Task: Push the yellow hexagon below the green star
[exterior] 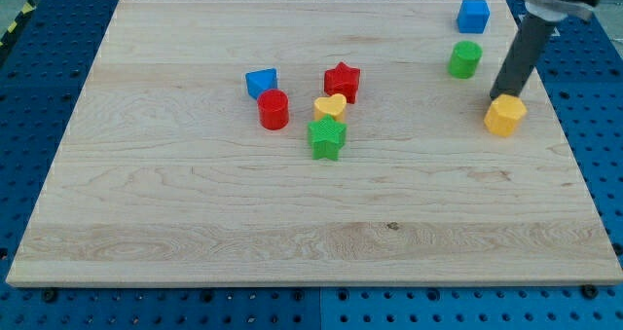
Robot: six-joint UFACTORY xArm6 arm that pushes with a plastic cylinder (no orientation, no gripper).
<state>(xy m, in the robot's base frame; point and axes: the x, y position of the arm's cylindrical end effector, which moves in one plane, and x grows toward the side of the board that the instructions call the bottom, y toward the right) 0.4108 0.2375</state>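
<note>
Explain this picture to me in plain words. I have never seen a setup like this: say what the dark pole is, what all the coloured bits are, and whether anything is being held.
The dark pole is the end of a robot arm. It has no hand, only my tip, which slides over the pale wooden board and pushes blocks. Nothing is held.

There is one camera, looking down at the board.

My tip touches the upper edge of the yellow hexagon block near the view's right. Above it stand a green cylinder and a blue cube. Mid-board sits a cluster: a green star, a yellow heart, a red star, a red cylinder and another blue block.
</note>
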